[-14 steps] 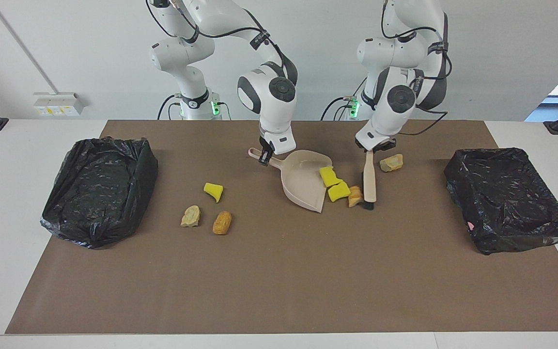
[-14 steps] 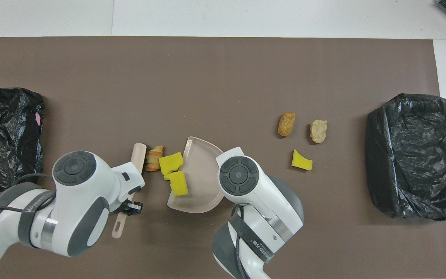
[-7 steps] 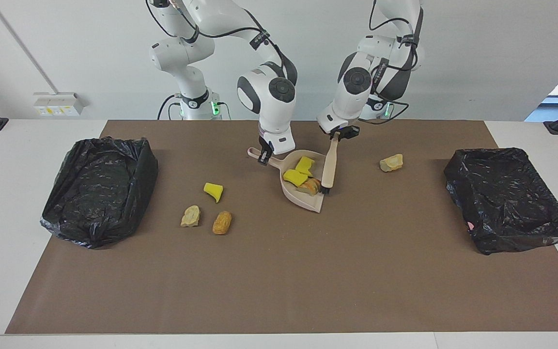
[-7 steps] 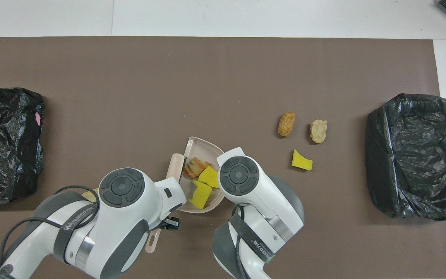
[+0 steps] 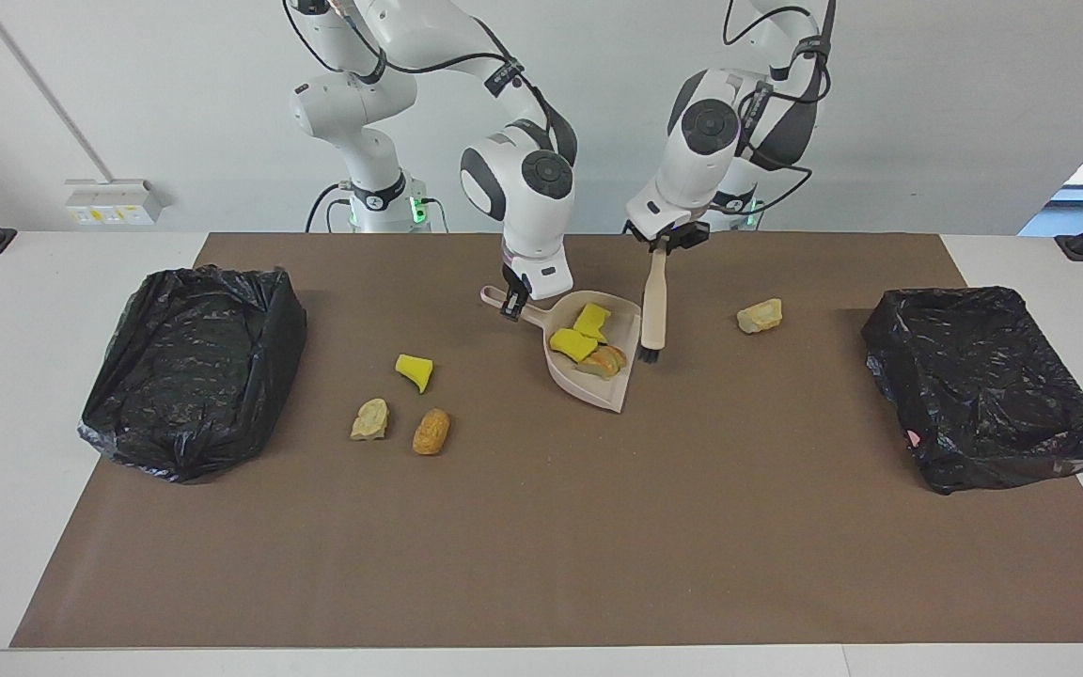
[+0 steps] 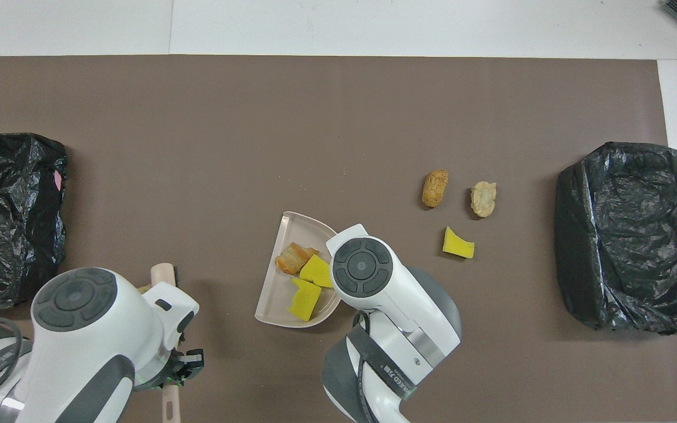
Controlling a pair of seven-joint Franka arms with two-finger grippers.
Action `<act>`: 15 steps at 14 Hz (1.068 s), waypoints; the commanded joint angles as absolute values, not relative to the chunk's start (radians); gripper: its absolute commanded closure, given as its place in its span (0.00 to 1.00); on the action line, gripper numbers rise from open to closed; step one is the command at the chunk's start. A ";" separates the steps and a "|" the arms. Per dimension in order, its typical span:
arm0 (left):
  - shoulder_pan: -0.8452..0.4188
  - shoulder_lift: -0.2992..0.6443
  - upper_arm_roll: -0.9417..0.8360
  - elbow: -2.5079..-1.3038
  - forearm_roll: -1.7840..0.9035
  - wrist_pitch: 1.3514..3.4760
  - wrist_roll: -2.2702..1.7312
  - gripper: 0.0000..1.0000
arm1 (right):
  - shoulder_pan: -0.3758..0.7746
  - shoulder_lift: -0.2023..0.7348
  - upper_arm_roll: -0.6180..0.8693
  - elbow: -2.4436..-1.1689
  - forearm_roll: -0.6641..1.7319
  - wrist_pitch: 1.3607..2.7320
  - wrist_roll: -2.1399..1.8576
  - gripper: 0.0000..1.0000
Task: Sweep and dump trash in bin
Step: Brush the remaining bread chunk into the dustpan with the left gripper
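STEP: sweeping, part done | left pincer (image 5: 662, 243) clamped on brush (image 5: 653, 310) beside dustpan (image 5: 621, 387) | right pincer (image 5: 513, 306) clamped on dustpan handle | TRASH: three scraps (image 5: 588, 340) in dustpan, four (image 5: 414, 370) on table (image 5: 541, 527) well apart from it | NEXT: gather remaining scraps, tip into bin (image 5: 983, 387)

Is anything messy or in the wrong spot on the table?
Yes. Four scraps lie loose on the brown mat: a yellow sponge chunk, a beige lump and a bread-like piece toward the right arm's end, and another beige lump toward the left arm's end. Three more sit in the dustpan.
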State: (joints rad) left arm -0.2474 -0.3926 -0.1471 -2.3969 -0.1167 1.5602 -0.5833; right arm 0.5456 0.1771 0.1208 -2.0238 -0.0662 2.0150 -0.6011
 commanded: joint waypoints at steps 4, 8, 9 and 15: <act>-0.054 -0.517 -0.156 -2.562 0.021 1.597 -0.632 1.00 | 0.540 0.155 0.120 -2.051 -0.081 2.023 -0.810 1.00; -0.058 -0.442 -0.160 -2.615 0.025 1.733 -0.627 1.00 | 0.537 0.155 0.120 -2.051 -0.080 2.020 -0.767 1.00; -0.069 -0.402 -0.160 -2.612 0.025 1.756 -0.602 1.00 | 0.537 0.155 0.120 -2.052 -0.078 2.020 -0.749 1.00; -0.198 -0.230 -0.166 -2.516 -0.061 1.922 -0.431 1.00 | 0.525 0.155 0.120 -2.051 -0.078 1.987 -0.689 1.00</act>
State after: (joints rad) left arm -0.1334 -0.2934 -0.1701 -2.5583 -0.0168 1.8722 -0.4787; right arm 0.5415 0.1769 0.1156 -2.0294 -0.0682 2.0019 -0.7373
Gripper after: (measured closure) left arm 0.736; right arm 0.683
